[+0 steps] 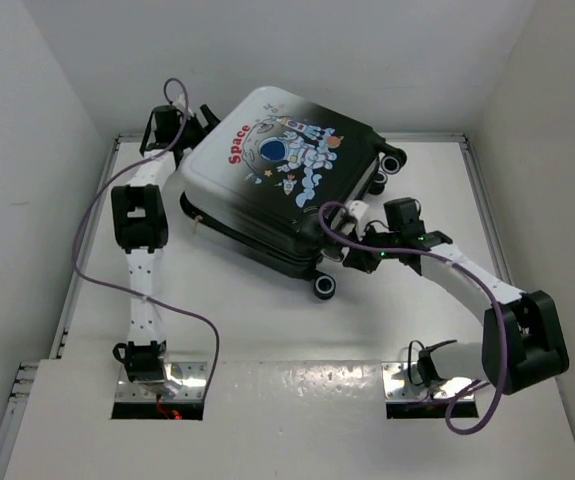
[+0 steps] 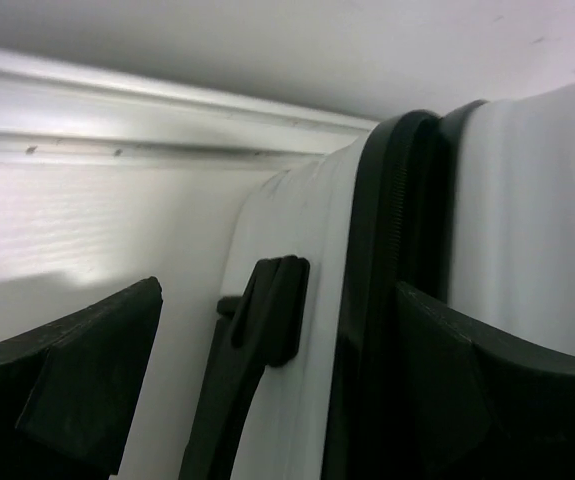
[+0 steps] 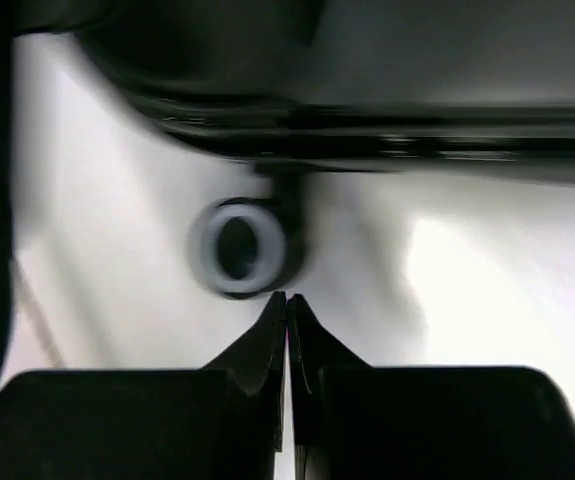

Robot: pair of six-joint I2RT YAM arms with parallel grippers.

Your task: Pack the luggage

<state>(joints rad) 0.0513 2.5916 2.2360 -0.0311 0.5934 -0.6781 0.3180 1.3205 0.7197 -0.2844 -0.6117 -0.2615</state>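
Note:
The luggage (image 1: 229, 190) lies shut and flat on the white table, astronaut and red "Space" print facing up. My left gripper (image 1: 193, 132) is at its far left end. In the left wrist view it (image 2: 277, 400) is open, its fingers (image 2: 77, 390) straddling the white shell (image 2: 297, 220), the black handle mount (image 2: 267, 310) and the zip seam (image 2: 387, 250). My right gripper (image 1: 345, 250) is at the suitcase's near right corner. In the right wrist view it (image 3: 287, 300) is shut and empty, tips just short of a grey wheel (image 3: 242, 248) under the dark shell edge (image 3: 367, 130).
White walls enclose the table on the left, back and right. A raised rail (image 2: 167, 110) runs along the back edge, close to the left gripper. Wheels (image 1: 392, 160) stick out on the suitcase's right side, another (image 1: 324, 287) at its near corner. Purple cables (image 1: 92, 210) loop off both arms.

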